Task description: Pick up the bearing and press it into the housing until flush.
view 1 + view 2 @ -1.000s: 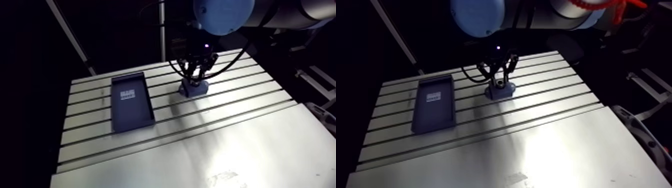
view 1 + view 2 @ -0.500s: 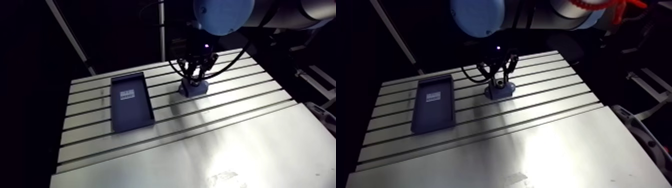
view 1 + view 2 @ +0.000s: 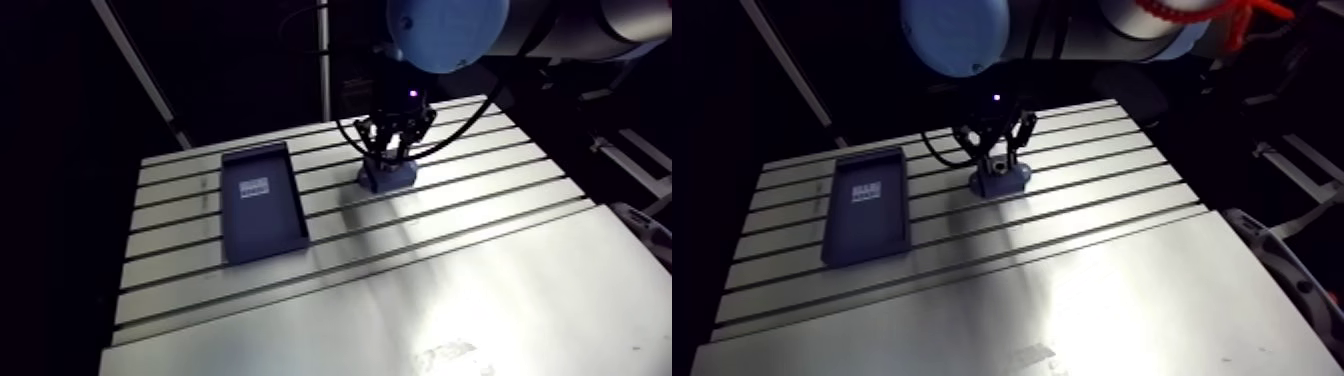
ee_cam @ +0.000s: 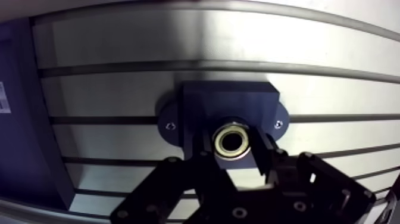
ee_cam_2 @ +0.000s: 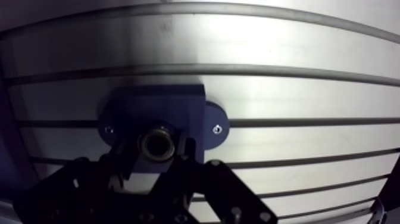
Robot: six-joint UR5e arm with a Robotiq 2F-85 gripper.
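A robot arm reaches down to a slotted metal table (image 4: 178,53). Its hand (image 4: 233,148) is directly above a dark blue housing (image 4: 229,98), a small block with a rounded ear on each side, each ear fixed down by a screw.

In the wrist view, the bearing (image 4: 232,142), a small bright metal ring, sits between the two dark fingers (image 4: 204,152). They close in on either side and appear to grip it. The ring is lined up over the round hole in the housing, at or just inside its mouth. How deep it sits cannot be told from here.

Judging by this, the pick-up is done and the pressing step is under way or about to start. The bearing is not shown to be flush. The next move calls for a straight downward push, with the ring kept level and centred on the hole so it does not tip and jam. As the fingers flank the ring, they would likely meet the housing top before it is fully seated. In that case the hand may need to let go and press from above.

In the arm view, a dark rectangular tray (image 3: 262,205) lies on the table well apart from the housing. It carries a small pale label (image 3: 254,187), but the print on it is too small to read. No brand or other writing can be made out.
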